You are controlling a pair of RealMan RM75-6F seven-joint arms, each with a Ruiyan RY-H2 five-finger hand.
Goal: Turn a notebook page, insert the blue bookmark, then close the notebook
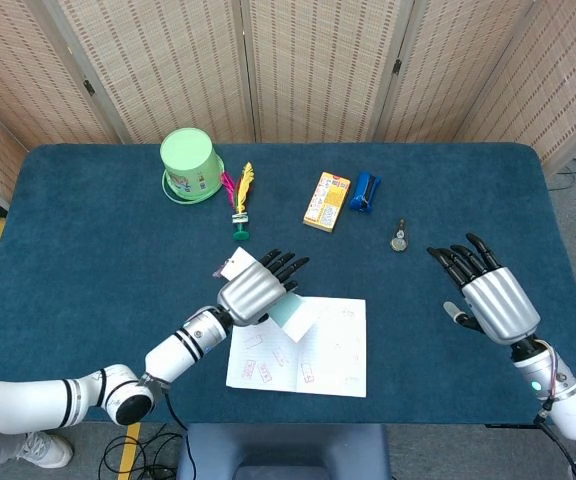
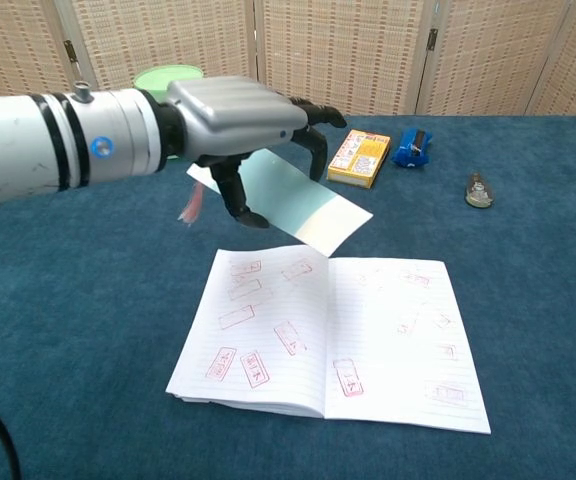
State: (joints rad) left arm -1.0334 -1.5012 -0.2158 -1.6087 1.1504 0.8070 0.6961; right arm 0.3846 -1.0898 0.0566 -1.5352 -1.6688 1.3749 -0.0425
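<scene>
Silver left hand (image 2: 230, 118): it is above the notebook's top edge, knuckles up, dark fingers (image 2: 318, 112) stretched forward; it pinches the bookmark between thumb and fingers.
Bookmark (image 2: 293, 203): pale blue, a flat strip, held in the air under the left hand; it slopes down toward the middle fold of the notebook, and its lower corner is just above the top of the fold. I cannot tell if it touches the paper.
Notebook (image 2: 368, 340): it lies open and flat on the table, near the front edge, with lined pages and small red stamps on both pages.
Right hand (image 1: 488, 290): it is raised at the right side of the table, well apart from the notebook; the fingers are spread and it holds nothing.
Table (image 1: 88, 240): covered with dark blue cloth.
Green cup (image 1: 190, 165): upside down, far left at the back.
Shuttlecock (image 1: 240, 205): pink and yellow feathers, green base, just beside the cup.
Yellow box (image 2: 359, 158): it lies flat at the back, near the middle.
Blue object (image 2: 412, 146): small, just beside the yellow box on its right.
Small metal object (image 2: 478, 189): further right, alone; too small to name.
Screen (image 1: 318, 60): woven folding panels behind the table.
</scene>
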